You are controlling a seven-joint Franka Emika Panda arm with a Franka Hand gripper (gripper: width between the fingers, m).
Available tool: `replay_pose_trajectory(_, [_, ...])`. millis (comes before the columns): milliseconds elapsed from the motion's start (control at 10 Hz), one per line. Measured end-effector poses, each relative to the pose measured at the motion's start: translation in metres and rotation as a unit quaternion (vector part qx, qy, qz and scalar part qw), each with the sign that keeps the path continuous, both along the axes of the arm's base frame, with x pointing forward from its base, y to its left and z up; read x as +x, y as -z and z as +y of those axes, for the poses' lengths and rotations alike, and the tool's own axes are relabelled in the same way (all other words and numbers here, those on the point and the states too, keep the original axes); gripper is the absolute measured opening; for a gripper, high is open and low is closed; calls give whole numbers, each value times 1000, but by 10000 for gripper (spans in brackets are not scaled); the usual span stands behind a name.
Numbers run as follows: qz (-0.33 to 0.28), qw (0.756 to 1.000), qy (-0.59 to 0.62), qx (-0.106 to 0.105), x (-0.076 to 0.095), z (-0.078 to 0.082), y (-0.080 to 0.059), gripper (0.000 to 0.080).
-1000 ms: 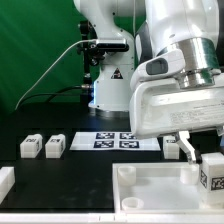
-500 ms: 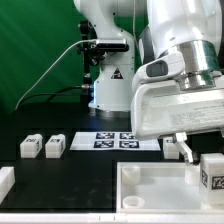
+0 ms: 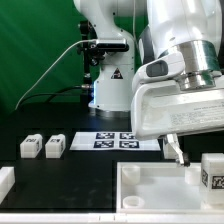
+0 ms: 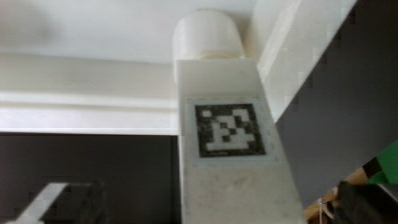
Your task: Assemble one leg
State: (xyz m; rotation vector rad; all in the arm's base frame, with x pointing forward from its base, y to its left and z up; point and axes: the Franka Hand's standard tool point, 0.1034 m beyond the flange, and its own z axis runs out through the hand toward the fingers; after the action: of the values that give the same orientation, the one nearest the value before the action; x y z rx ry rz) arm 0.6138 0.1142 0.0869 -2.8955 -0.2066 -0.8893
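Note:
My gripper (image 3: 198,158) is at the exterior view's lower right, open beside a leg (image 3: 212,172), a white block with a black-and-white tag. The leg stands at the right end of the large white panel (image 3: 150,190). One dark finger (image 3: 179,150) shows beside the leg. In the wrist view the leg (image 4: 228,130) fills the middle, tag facing the camera and its round peg end (image 4: 208,35) pointing at the white panel (image 4: 71,85). The jaws themselves are mostly hidden there.
Two more legs (image 3: 30,146) (image 3: 54,145) stand at the exterior view's left on the black table. Another leg (image 3: 171,146) stands behind the gripper. The marker board (image 3: 115,140) lies in the middle. A white part (image 3: 5,181) sits at the left edge.
The leg still stands at the panel's right end. My gripper has opened. The white panel has slid slightly right. Nothing else has moved.

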Motion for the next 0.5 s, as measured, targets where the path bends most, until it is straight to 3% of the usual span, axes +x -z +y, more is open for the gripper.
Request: replay_pose_trajectory(500, [10,1000,5,2,0,-2,2,648])
